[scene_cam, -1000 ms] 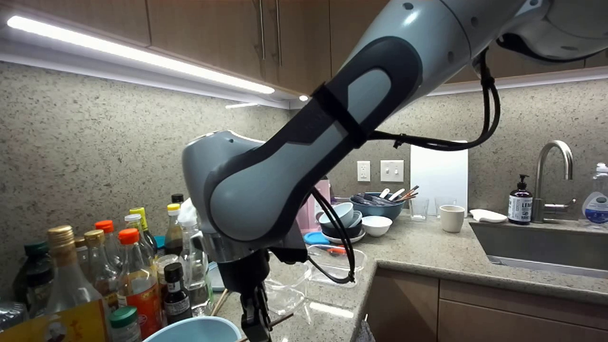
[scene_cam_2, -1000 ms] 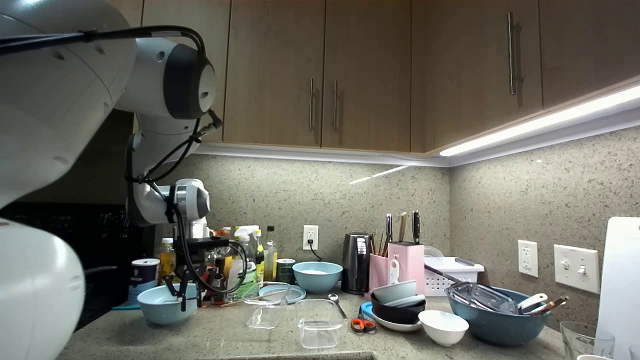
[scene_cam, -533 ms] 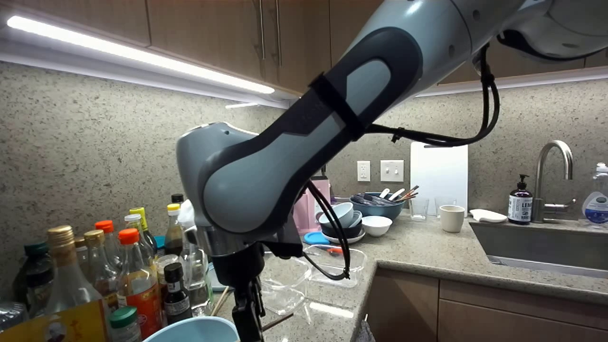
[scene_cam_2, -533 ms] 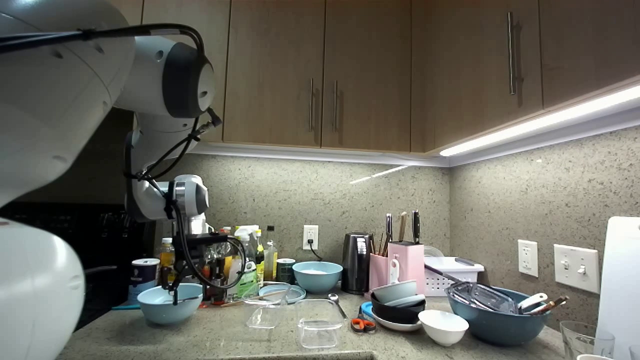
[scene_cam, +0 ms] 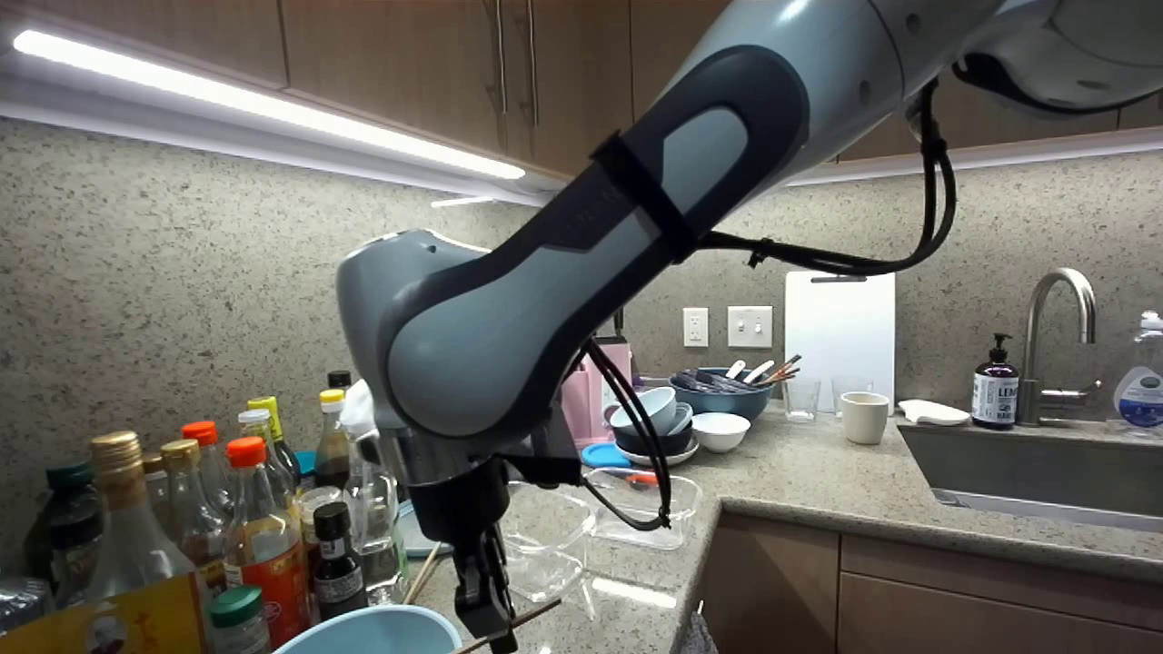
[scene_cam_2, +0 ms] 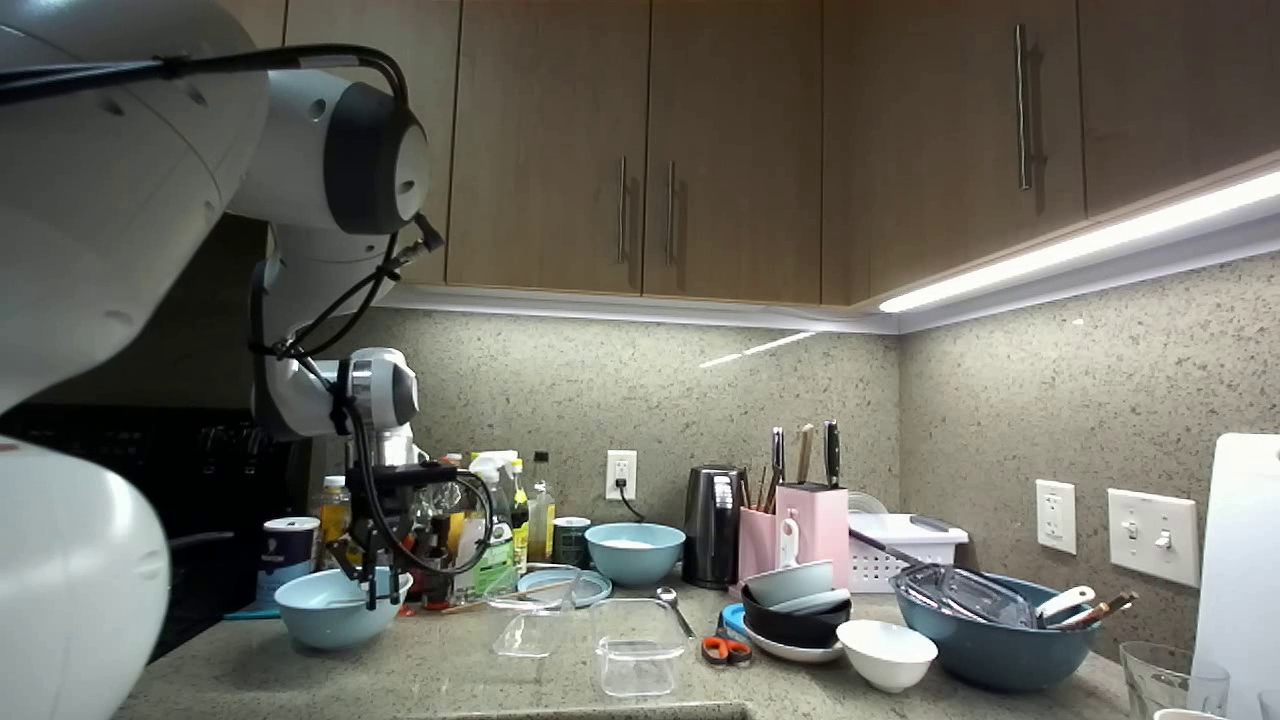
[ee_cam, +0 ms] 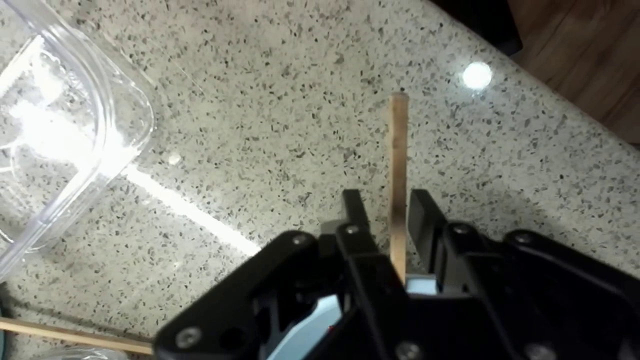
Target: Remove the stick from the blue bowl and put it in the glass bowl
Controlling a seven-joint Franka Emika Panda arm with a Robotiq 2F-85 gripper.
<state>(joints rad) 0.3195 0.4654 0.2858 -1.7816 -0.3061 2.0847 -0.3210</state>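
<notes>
The thin wooden stick (ee_cam: 398, 150) juts past the rim of the light blue bowl (scene_cam_2: 330, 615) over the counter. It also shows in an exterior view (scene_cam: 538, 613). The bowl shows in the other frames at the bottom edge (scene_cam: 372, 631) and behind my gripper in the wrist view (ee_cam: 310, 327). My gripper (ee_cam: 390, 207) is partly open, with the stick between its fingers, nearer the right finger with a small gap. In both exterior views the gripper (scene_cam: 486, 627) (scene_cam_2: 382, 600) is by the bowl's rim. Clear containers (scene_cam_2: 527, 635) (ee_cam: 102, 125) stand beside the bowl.
Another clear container (scene_cam_2: 637, 670) stands further along. Another stick (scene_cam_2: 505, 598) (ee_cam: 75, 337) lies on the counter. Bottles (scene_cam: 263, 509) crowd the wall side. Scissors (scene_cam_2: 725, 650) and stacked bowls (scene_cam_2: 795, 620) lie further off. The counter edge (ee_cam: 550, 92) is near the stick's end.
In an exterior view my gripper shifted left toward the bowl, then came partly back right and turned. The wrist is slightly higher than one second ago. The bowl has not moved.
</notes>
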